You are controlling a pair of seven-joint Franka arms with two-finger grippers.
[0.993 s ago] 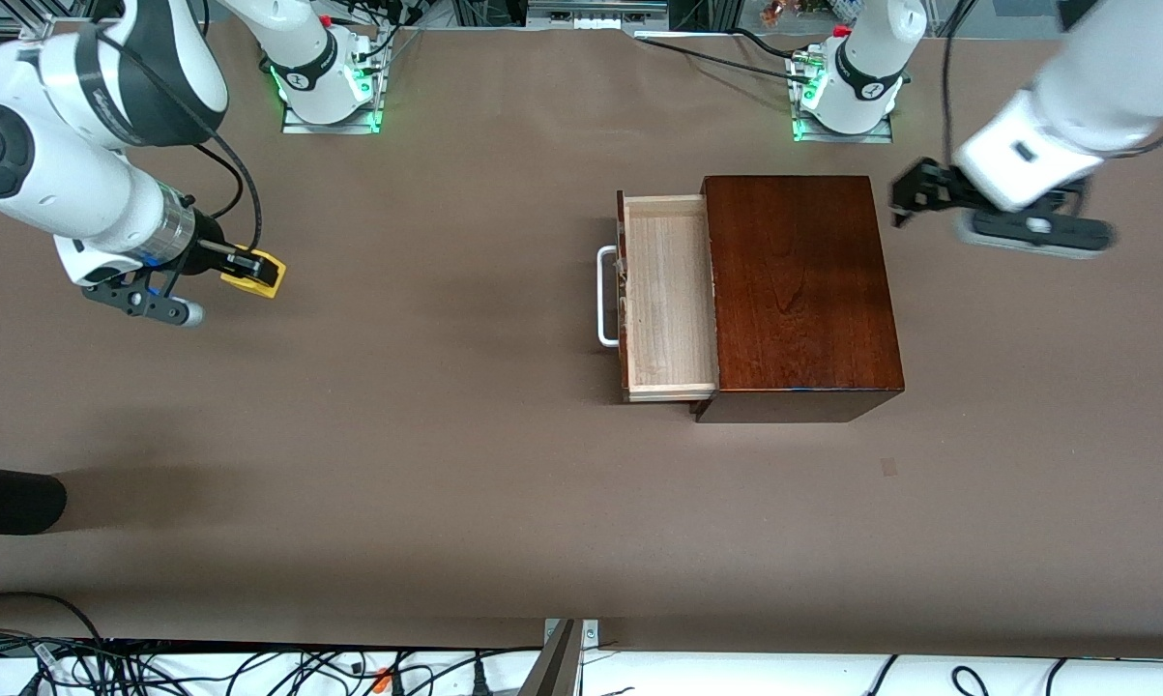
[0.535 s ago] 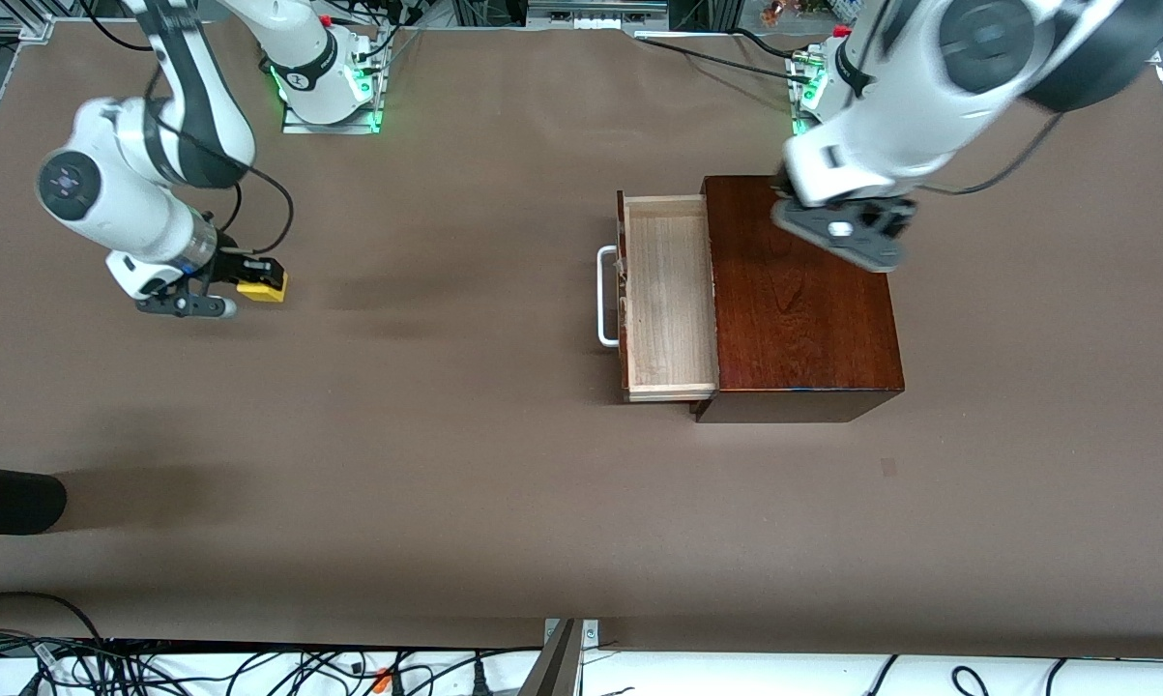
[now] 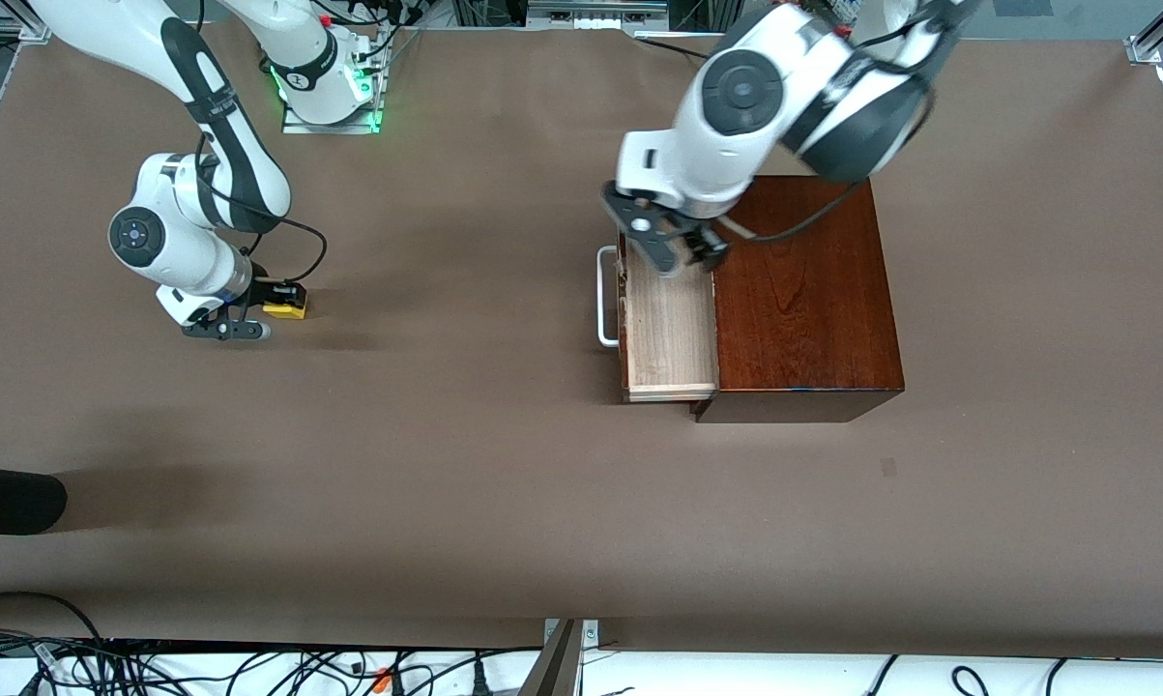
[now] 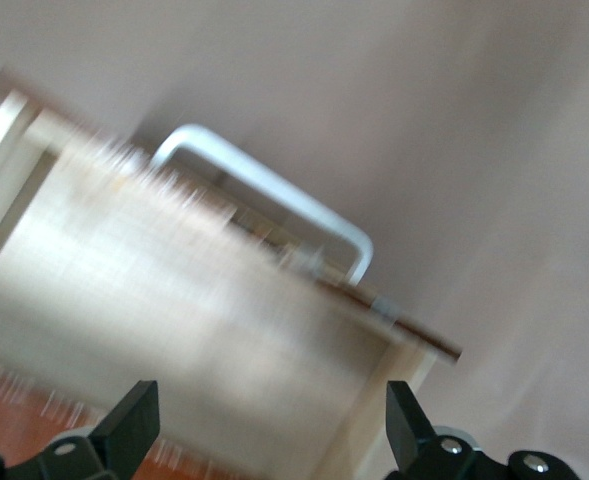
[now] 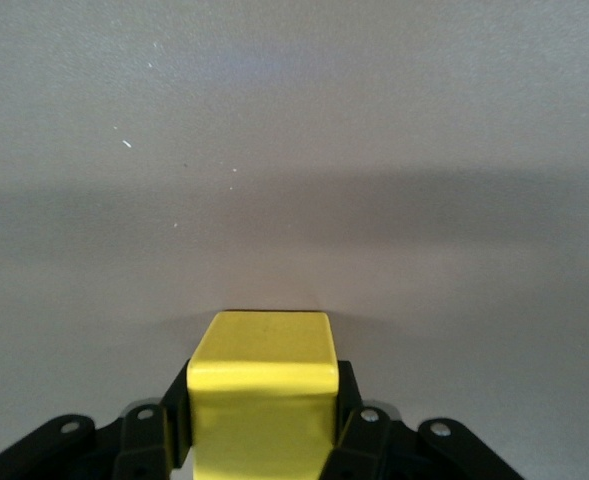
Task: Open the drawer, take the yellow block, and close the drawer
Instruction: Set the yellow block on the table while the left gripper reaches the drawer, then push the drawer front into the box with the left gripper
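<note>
The right gripper (image 3: 274,310) has its jaws clamped on the yellow block (image 3: 285,310), one finger on each of two opposite flat faces, and the right wrist view shows the block (image 5: 262,395) seated squarely between the black fingers (image 5: 169,425) with its top face and one edge free. It hangs low over the bare brown table (image 3: 465,483) toward the right arm's end, well apart from the wooden box (image 3: 803,290); whether it touches the table I cannot tell. The block looks rigid, light and plain-faced, so a moderate squeeze on parallel sides should hold it without slip, though smooth faces could let it twist if gripped off-centre. The left gripper (image 3: 676,253) is over the open drawer (image 3: 668,329), its jaws spread wide and empty, as the left wrist view shows by the two fingertips (image 4: 134,425) standing well apart above the pale wood inside. The drawer stands pulled out toward the right arm's end, empty as far as shows, its white U-shaped handle (image 3: 604,296) at the front. The drawer seems stiff and sliding, probably heavier than the block; the sensible places to act on it are the handle bar (image 4: 274,195) or the flat dark front, pushing straight along its travel so that it does not jam or shove the box.
</note>
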